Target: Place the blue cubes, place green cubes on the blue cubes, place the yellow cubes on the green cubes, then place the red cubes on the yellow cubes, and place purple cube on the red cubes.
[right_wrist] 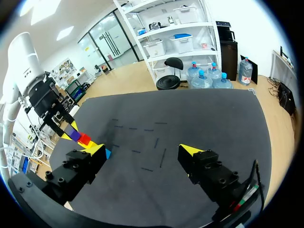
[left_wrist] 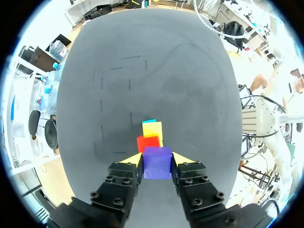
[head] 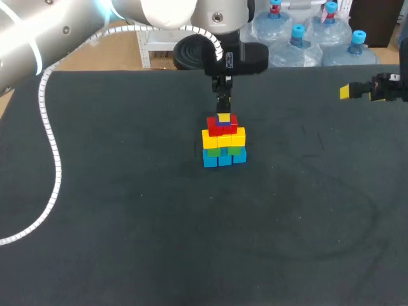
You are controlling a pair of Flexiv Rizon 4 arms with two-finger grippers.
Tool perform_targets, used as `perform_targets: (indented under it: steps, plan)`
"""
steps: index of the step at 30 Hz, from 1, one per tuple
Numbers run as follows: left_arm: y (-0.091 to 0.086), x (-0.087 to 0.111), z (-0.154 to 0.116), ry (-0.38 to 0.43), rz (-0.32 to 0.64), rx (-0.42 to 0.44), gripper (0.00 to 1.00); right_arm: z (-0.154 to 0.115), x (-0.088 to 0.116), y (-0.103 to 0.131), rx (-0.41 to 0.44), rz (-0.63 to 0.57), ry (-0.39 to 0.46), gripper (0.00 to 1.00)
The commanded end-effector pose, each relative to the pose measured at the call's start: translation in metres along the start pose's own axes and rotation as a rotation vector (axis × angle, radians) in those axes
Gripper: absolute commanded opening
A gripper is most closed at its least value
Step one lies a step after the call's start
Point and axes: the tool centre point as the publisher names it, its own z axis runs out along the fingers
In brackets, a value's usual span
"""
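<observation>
Purple cube (left_wrist: 157, 164) clamped in left gripper (left_wrist: 157, 160), directly over red cubes (left_wrist: 147, 142)

From the left wrist, the purple cube (left_wrist: 157, 162) in the left hand (left_wrist: 157, 158) covers most of the stack (left_wrist: 152, 135); the green cubes (head: 235, 151) are hidden there, the blue cubes (left_wrist: 149, 121) a sliver. Overhead, the right hand (head: 347, 92) is cut off at the edge, both tips showing. In its own view its finger masks the stack's base
</observation>
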Motion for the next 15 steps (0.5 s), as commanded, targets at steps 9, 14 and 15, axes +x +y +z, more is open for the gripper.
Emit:
perform_targets:
  steps: [9, 14, 15]
  plan:
    - [0.0070, -0.0009, -0.0011, 0.019, 0.002, 0.009, 0.00, -0.0010, -0.0001, 0.0012, 0.006, 0.001, 0.001, 1.00]
    - [0.0073, 0.0002, -0.0006, 0.023, -0.003, 0.012, 0.00, -0.0010, -0.0001, 0.0012, 0.006, 0.001, 0.001, 1.00]
    - [0.0076, 0.0007, -0.0003, 0.023, -0.004, 0.012, 0.00, -0.0010, -0.0001, 0.0012, 0.006, 0.001, 0.001, 1.00]
